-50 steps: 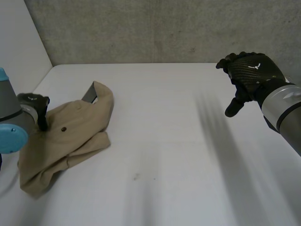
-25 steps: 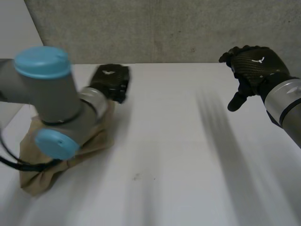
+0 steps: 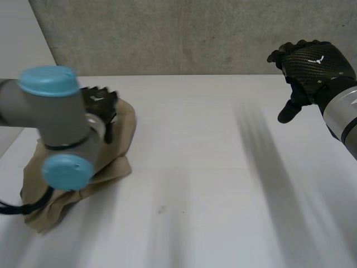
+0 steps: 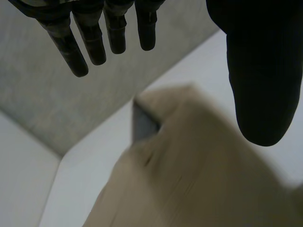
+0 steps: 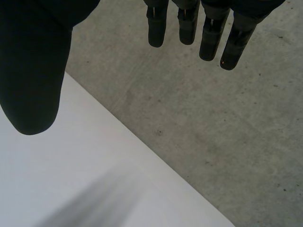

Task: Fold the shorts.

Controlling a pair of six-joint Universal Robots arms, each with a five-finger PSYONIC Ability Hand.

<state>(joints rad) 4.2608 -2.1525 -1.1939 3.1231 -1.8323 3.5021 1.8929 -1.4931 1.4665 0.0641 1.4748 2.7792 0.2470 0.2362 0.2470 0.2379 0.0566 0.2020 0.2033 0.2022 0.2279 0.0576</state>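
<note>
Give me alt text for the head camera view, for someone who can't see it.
Tan shorts lie bunched at the left side of a white table, with the left robot hand open over their far part and its grey, blue-capped arm covering some of them. The right robot hand hangs open above the table's far right, holding nothing.

The left arm (image 3: 53,114) bends sharply across the near left of the head view, its grey joint and light-blue caps in front. The left hand (image 3: 100,105) hangs just beyond that joint, and its wrist view shows the fingers (image 4: 90,35) straight and set well apart from the thumb (image 4: 258,75), clasping nothing. The right arm (image 3: 346,120) comes in from the right with its wrist raised, and the right hand (image 3: 312,62) is held high, its fingers relaxed and nearly straight, its thumb pointing downward apart from them.
</note>
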